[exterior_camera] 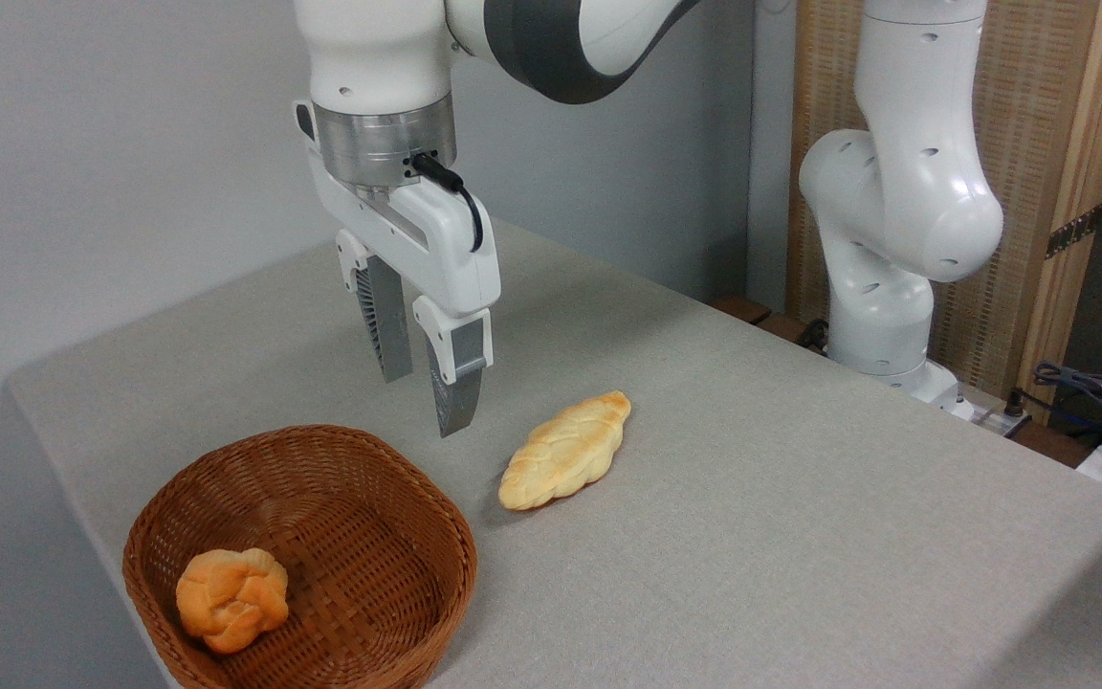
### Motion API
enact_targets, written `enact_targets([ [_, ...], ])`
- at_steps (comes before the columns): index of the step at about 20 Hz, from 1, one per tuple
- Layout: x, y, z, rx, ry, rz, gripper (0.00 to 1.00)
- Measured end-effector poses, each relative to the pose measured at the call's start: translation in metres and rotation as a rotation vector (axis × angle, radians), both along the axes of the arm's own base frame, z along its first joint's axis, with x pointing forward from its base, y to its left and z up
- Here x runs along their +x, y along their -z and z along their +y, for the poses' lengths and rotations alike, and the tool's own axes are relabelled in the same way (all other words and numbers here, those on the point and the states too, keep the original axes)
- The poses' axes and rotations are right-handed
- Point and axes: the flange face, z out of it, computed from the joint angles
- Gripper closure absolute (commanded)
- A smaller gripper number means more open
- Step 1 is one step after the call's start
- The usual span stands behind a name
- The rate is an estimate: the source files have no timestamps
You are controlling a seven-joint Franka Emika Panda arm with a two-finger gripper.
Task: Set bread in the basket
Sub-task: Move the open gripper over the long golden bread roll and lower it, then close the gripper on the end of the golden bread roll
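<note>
Hovering tool open — bread beside basket

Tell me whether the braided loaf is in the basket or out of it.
Out. The braided loaf lies on the table, right of the basket, apart from its rim.

We saw the bread, a pale golden braided loaf with pointed ends and lightly browned ridges, lying flat on the surface just right of the basket and not touching it, its far tip angled up and away from the basket. The basket was round, shallow, reddish-brown wicker, sitting upright.
</note>
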Motion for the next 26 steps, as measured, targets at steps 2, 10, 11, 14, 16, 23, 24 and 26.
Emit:
enact_targets([
  [2,-0.001,0.000,0.003,0.002,0.008,0.010,0.00],
  [10,-0.004,-0.001,0.026,0.001,0.020,0.039,0.00],
  [11,-0.004,-0.001,0.025,0.001,0.021,0.040,0.00],
  [14,-0.007,0.001,0.025,0.001,0.023,0.061,0.00],
  [16,-0.009,0.004,0.025,0.000,0.025,0.086,0.00],
  [23,-0.023,0.042,0.025,0.000,-0.015,0.191,0.00],
  [24,-0.024,0.047,0.025,0.000,-0.025,0.202,0.00],
  [26,-0.029,0.059,0.025,0.003,-0.062,0.232,0.00],
])
